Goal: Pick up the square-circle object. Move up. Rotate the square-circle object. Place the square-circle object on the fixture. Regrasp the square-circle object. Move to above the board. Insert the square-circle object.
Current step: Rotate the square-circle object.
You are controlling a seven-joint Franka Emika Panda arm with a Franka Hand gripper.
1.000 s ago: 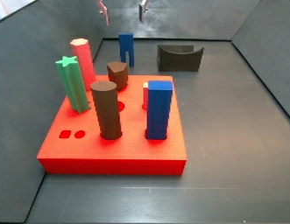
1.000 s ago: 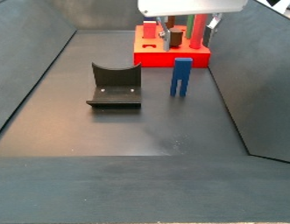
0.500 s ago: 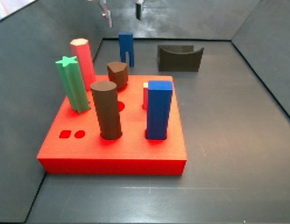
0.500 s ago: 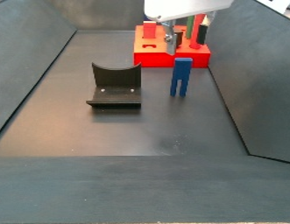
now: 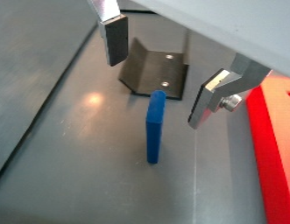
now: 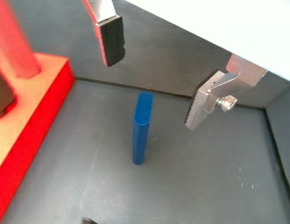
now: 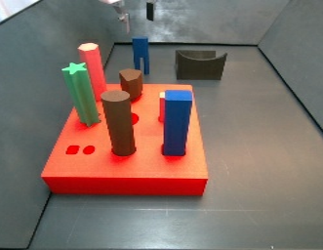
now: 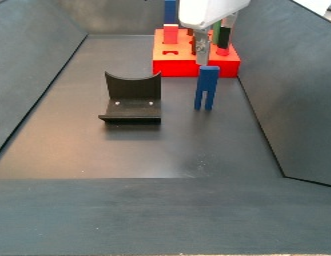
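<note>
Currently step in hand looks like the pick: gripper (image 5: 159,70) hangs above the square-circle object (image 5: 154,128), jaws spread wide, nothing held.

Wrist views: both show the slim dark blue peg standing upright on the grey floor, roughly under the gap between the two silver fingers (image 5: 113,39), apart from both pads. In a wrist view the fixture (image 5: 154,70) sits just behind the peg, with the red edge of the board (image 5: 280,166) at the side. In a wrist view the gripper (image 6: 158,72) is again open over the square-circle object (image 6: 140,129); the board (image 6: 30,144) shows with a red peg (image 6: 11,39) on it, but no fixture.

Side views: in a side view the square-circle object (image 7: 141,54) stands beyond the board (image 7: 125,176), near the fixture (image 7: 200,64) but apart from it; the gripper (image 7: 137,12) is only partly in frame at the top edge. In a side view the gripper (image 8: 205,45) is directly above the square-circle object (image 8: 205,87), the fixture (image 8: 130,99) is well to the side and the board (image 8: 195,66) is behind.

To do it well, my judgement: descend straight, keep the peg centred between the pads, and close on its flat faces well below the top so it stays upright and does not tip. Side views give height above the peg; wrist views give centring.
</note>
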